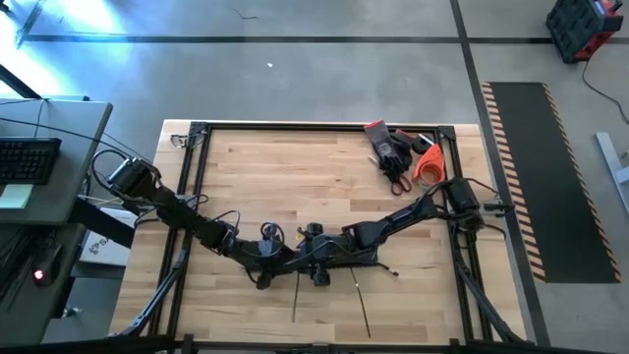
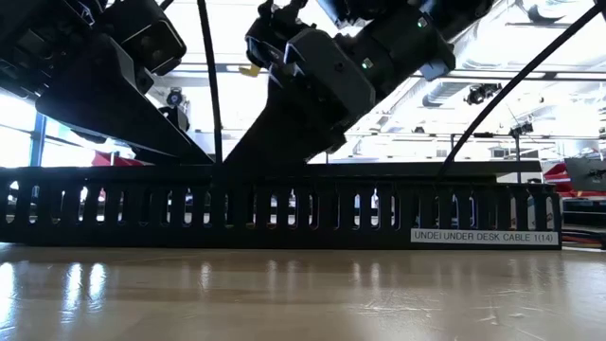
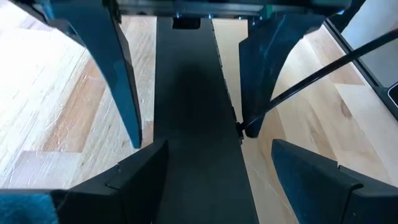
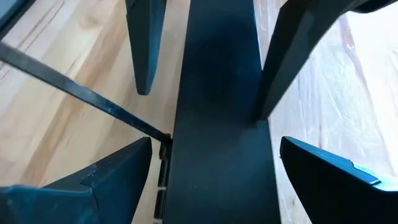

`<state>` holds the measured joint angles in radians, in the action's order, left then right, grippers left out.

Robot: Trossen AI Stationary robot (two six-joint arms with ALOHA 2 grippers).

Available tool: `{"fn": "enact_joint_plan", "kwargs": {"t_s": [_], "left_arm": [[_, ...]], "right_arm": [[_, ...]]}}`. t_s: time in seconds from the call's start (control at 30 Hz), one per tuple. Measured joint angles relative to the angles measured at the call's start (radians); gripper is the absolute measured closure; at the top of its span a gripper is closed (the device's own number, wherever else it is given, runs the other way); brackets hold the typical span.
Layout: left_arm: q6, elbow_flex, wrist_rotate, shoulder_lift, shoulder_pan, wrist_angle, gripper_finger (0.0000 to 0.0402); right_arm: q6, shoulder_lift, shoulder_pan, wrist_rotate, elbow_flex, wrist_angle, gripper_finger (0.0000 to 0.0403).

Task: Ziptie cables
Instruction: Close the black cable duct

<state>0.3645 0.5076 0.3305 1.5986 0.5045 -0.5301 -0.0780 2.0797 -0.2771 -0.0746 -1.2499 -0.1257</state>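
**Desk:** What is in the frame?

**Photographer:** Two robot arms meet over a long slotted black rail (image 2: 284, 208) at the near side of a wooden table (image 1: 256, 167). The left gripper (image 3: 211, 186) and the right gripper (image 4: 214, 186) face each other. Each has its fingers spread wide on either side of the rail, and neither is clamped on anything I can make out.

**Desk:** And the cables?

**Photographer:** A dark cable end sticks out past the rail's right end. The rail's top looks flat and black from both wrist cameras, so the bunch may lie inside it, but I cannot tell. Two thin black strips do show. One (image 3: 311, 74) slants away from the rail's edge beside the left gripper and another (image 4: 81, 93) beside the right. They look straight and stiff, more like ties than wires.

**Desk:** How would the wires handle?

**Photographer:** My guess is very light, limp and slippery, and likely to fan out when lifted. A single strand could slip past a fingertip, and a hard pinch could mark the insulation.

**Desk:** Where should they be held?

**Photographer:** Probably around the whole bunch, close beside the spot where a tie will go, rather than at the loose ends. One gripper could gather the bunch while the other works the tie.
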Motion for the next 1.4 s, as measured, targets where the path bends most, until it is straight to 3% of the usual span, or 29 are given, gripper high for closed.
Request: {"fn": "enact_joint_plan", "kwargs": {"t_s": [0.23,1.07,1.4], "left_arm": [[0.0,0.0,0.011,0.0,0.0,0.001,0.0129],[-0.063,-0.001,0.021,0.001,-0.001,-0.12,0.0172],[-0.054,-0.001,0.011,0.001,-0.011,-0.063,0.0176]], "right_arm": [[-0.016,0.002,0.0,-0.018,0.0,0.024,0.0063],[-0.038,0.009,0.0,-0.052,0.0,0.025,0.0172],[-0.038,0.008,0.0,-0.05,0.0,0.029,0.0175]]}}
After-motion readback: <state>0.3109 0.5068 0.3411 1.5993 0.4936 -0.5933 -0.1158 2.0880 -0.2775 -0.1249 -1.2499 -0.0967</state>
